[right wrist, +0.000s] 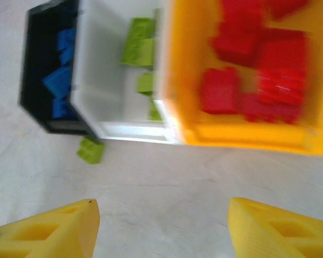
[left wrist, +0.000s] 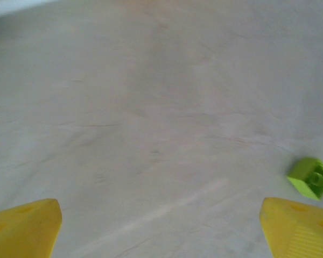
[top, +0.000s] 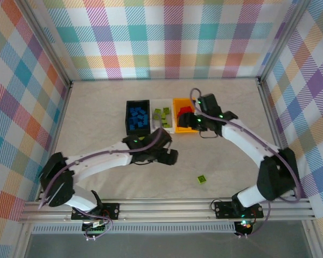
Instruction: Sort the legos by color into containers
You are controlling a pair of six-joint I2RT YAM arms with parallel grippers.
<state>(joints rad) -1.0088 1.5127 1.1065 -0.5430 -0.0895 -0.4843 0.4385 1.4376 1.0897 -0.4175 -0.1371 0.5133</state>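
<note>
Bins from above, black bin (top: 127, 119) of blue legos (top: 138, 115), white bin (top: 161, 101) of lime legos (top: 162, 113), orange bin (top: 184, 129) of red legos (top: 183, 114) beneath right gripper (top: 190, 118); left wrist, left gripper (left wrist: 161, 228) spread, stray lime brick (left wrist: 310, 177) beside it; right wrist, jaws apart, another lime brick (right wrist: 90, 150) just beside the black bin.

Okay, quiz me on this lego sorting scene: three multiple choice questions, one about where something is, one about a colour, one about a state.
1. Which bin stands in the middle of the row?
A) the black one
B) the white bin
C) the orange one

2. What colour are the legos in the orange bin?
A) blue
B) lime green
C) red

3. How is the left gripper?
A) open, nothing between its fingers
B) shut on a green brick
C) shut on a blue brick

Answers:
1 B, the overhead view shows it between the other two.
2 C, every brick seen in it is red.
3 A, its yellow fingertips stand wide apart over bare table.
</note>
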